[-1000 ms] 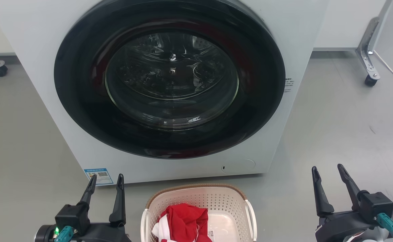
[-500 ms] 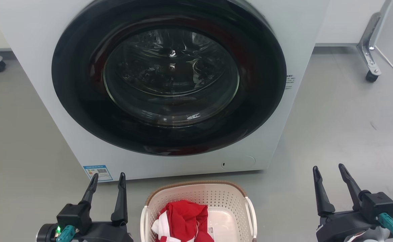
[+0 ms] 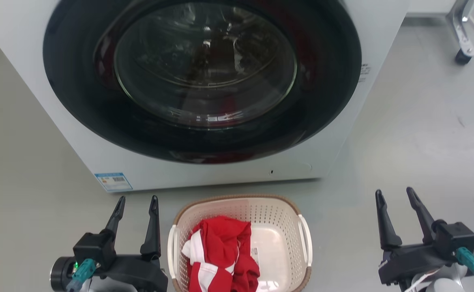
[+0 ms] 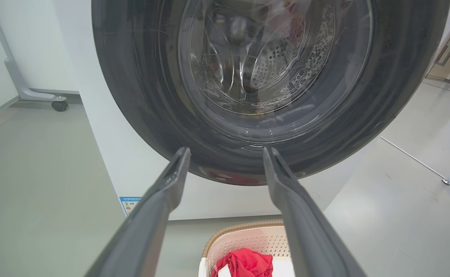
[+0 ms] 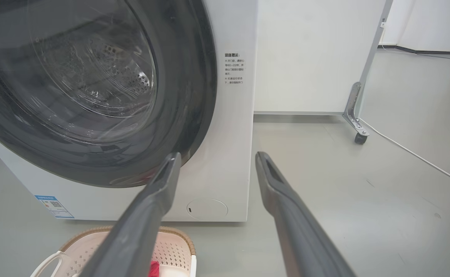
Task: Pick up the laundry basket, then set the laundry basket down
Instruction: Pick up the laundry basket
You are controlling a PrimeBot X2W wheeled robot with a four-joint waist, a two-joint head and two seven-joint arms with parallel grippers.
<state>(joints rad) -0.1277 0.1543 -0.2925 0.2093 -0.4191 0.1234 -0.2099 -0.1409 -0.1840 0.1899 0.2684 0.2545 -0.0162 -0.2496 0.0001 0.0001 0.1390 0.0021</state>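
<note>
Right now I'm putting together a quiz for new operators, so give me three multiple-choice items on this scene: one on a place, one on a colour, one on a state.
1. Where is the laundry basket?
A. On top of the washer
B. On the floor, just in front of the washer
C. Inside the drum

2. What colour is most of the cloth in the basket?
A. Blue
B. Green
C. Red

3. How are the left claw and the right claw?
A. Both open and empty
B. Both shut on the handles
C. Left shut on the rim, right open

Answers:
1 B: it stands on the grey floor below the washer's round door.
2 C: red folds with some white lie in it.
3 A: each claw's fingers stand apart with nothing between them, to either side of the basket.
</note>
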